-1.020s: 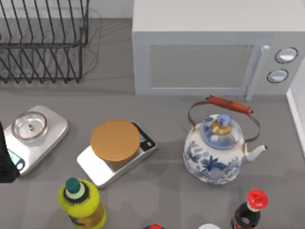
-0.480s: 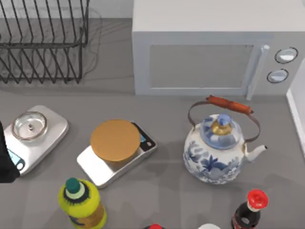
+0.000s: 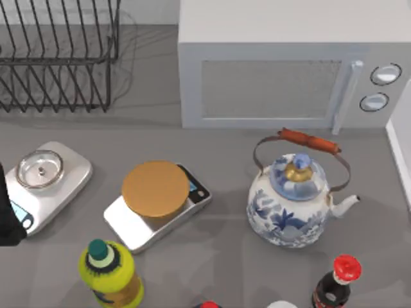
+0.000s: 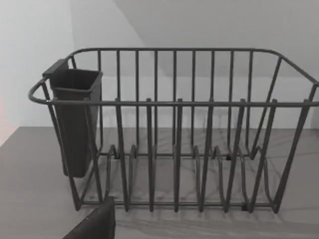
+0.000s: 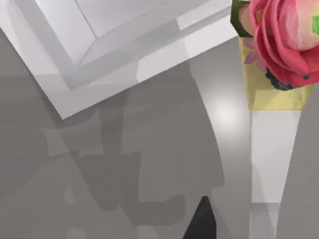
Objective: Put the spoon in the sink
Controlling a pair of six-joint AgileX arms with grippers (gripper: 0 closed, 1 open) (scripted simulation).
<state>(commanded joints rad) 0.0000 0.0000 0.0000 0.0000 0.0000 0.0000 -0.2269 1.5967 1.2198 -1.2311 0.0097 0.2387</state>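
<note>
The spoon is out of view. A white raised rim (image 3: 402,154) runs along the table's right edge, and a white stepped rim (image 5: 99,55) appears in the right wrist view; I cannot tell whether it is the sink. My left arm (image 3: 6,215) is a dark shape at the table's left edge, beside a silver scale. A dark part of my left gripper (image 4: 94,225) faces the wire dish rack (image 4: 174,134). A dark tip of my right gripper (image 5: 202,221) hangs over grey table.
A microwave (image 3: 282,64) stands at the back and the dish rack (image 3: 58,58) at the back left. Two scales (image 3: 45,183) (image 3: 157,202), a blue-white kettle (image 3: 292,205), a yellow bottle (image 3: 109,273) and a red-capped bottle (image 3: 337,282) crowd the table. A pink flower in a vase (image 5: 279,45) stands near the right gripper.
</note>
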